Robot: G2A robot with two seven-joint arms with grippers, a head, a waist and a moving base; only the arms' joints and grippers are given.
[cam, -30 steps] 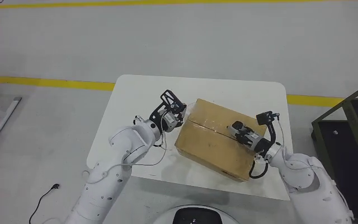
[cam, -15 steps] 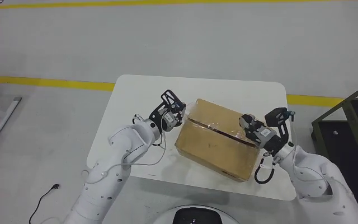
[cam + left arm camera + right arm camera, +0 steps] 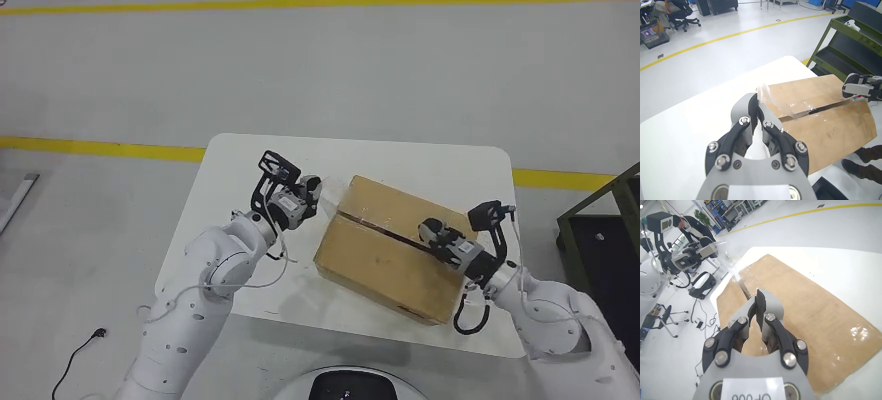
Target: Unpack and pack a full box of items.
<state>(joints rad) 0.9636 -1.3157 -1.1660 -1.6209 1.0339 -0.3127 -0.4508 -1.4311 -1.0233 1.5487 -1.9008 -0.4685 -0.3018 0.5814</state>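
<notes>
The left part of the table (image 3: pixel 225 215) lies bare, with open surface between its left edge and the box (image 3: pixel 385 262). The left fingers (image 3: pixel 752 106) hang above that surface just off the box's left corner, pressed shut on the end of a strip of clear tape (image 3: pixel 763 91). The tape runs from the pads slanting down to the box top, where it is still stuck along the seam (image 3: pixel 821 109). At that end the seam shows as a dark gap between the two flaps.

The box sits askew on the right half of the table. Its near corner comes close to the front edge, and a band of bare table lies behind it. The right fingers (image 3: pixel 760 306) are nearly closed, a small gap between the pads, over the right end of the seam, low above the cardboard. I cannot tell whether any tape is caught between them. Past the table's right edge a green cart (image 3: pixel 600 235) stands on the floor.
</notes>
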